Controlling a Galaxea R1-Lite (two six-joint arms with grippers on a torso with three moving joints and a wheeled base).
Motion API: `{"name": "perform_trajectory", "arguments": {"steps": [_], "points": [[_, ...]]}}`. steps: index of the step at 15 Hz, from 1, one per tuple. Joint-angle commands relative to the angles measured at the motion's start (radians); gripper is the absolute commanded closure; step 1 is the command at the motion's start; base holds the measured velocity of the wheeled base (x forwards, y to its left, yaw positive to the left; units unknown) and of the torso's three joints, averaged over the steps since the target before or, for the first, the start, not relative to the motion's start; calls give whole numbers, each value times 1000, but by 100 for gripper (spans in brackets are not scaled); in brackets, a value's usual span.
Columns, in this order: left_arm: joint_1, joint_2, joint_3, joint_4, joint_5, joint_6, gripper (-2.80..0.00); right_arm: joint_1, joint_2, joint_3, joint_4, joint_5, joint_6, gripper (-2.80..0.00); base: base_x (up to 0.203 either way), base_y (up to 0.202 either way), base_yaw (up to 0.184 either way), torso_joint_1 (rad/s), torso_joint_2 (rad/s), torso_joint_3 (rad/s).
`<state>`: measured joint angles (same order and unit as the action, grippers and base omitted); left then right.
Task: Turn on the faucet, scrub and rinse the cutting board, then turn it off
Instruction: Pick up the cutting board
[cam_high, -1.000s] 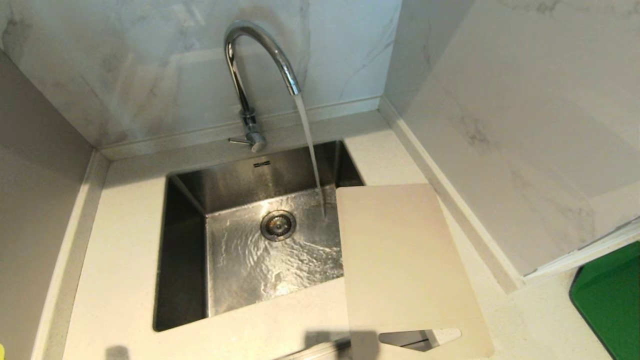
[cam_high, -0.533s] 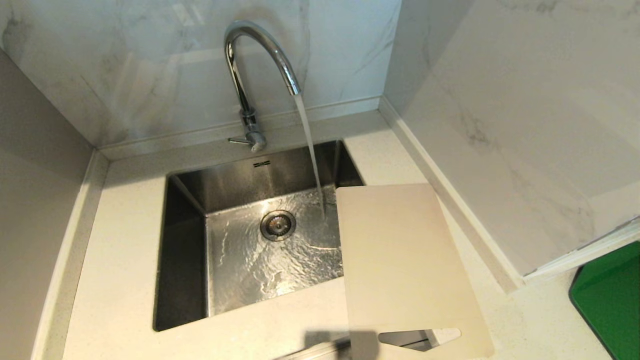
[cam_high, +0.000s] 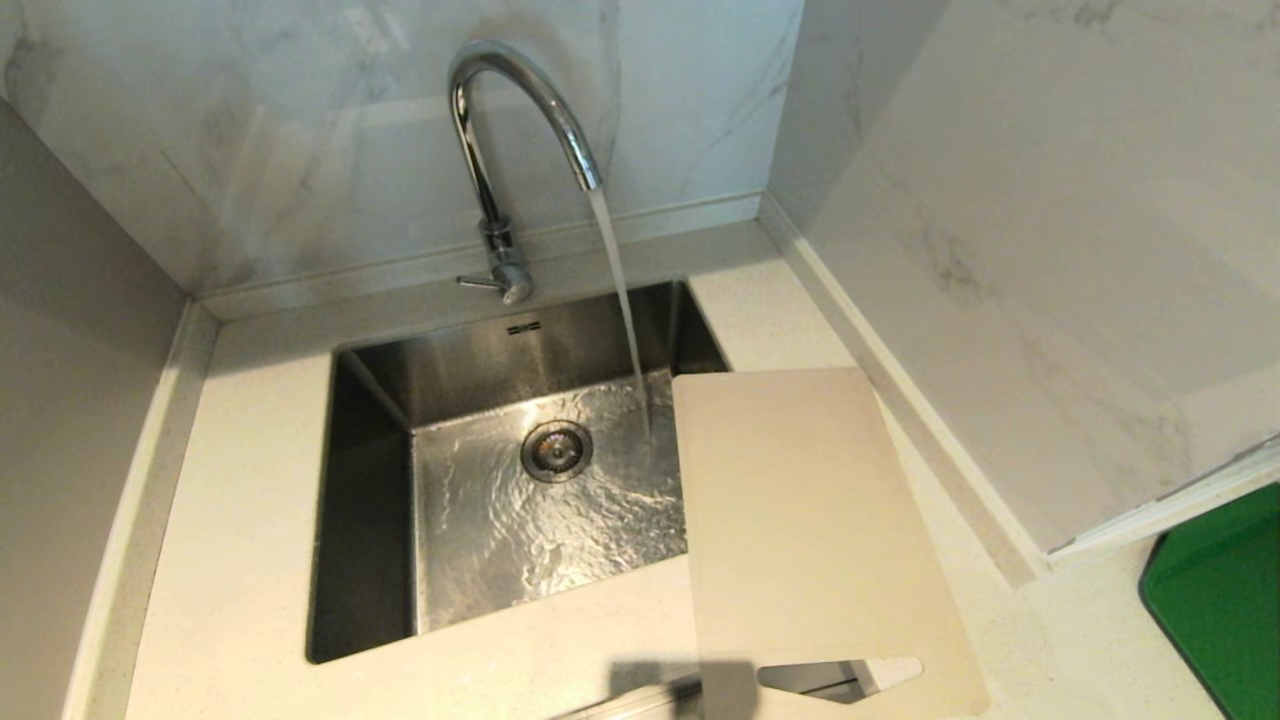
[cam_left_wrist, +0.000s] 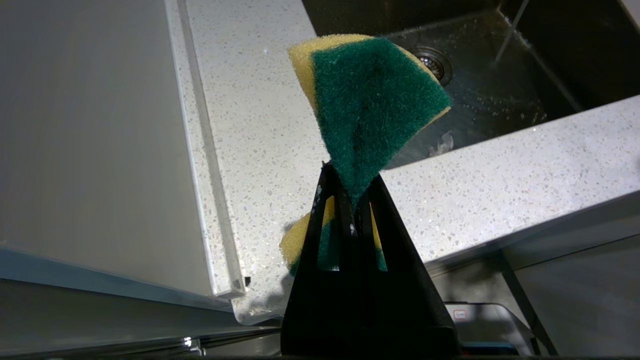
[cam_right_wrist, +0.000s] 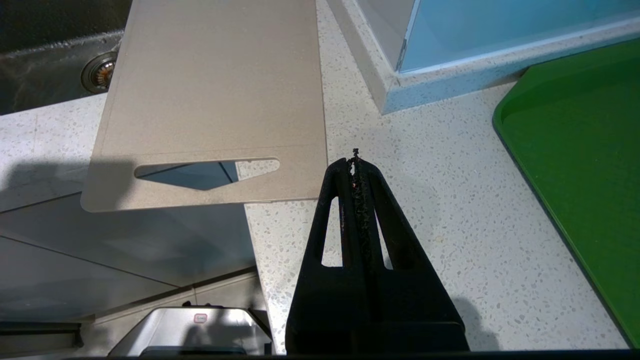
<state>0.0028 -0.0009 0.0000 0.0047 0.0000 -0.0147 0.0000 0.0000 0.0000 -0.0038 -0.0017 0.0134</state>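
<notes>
The chrome faucet is running, and its stream falls into the steel sink beside the drain. Its small lever sticks out at the base. The beige cutting board lies on the counter right of the sink, overlapping the basin and hanging past the front edge with its slot handle. Neither arm shows in the head view. My left gripper is shut on a green and yellow sponge above the counter at the sink's near left. My right gripper is shut and empty, just off the cutting board's near right corner.
A bright green flat tray lies on the counter at the far right, past a projecting marble wall corner. Marble walls close in the back and right; a grey panel bounds the left. The counter's front edge runs just under both grippers.
A yellow sliver of the sponge and a small shadow at the head view's bottom left have gone out of that view. The water keeps running, and the board lies where it was.
</notes>
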Motion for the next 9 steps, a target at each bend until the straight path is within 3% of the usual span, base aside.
{"name": "perform_trajectory", "arguments": {"steps": [1, 9], "points": [[0, -1, 3, 0, 0, -1, 0, 0, 0, 0, -1, 0, 0, 0, 0, 0, 0, 0, 0, 0], [0, 0, 2, 0, -2, 9, 0, 0, 0, 0, -1, 0, 0, 0, 0, 0, 0, 0, 0, 0]]}}
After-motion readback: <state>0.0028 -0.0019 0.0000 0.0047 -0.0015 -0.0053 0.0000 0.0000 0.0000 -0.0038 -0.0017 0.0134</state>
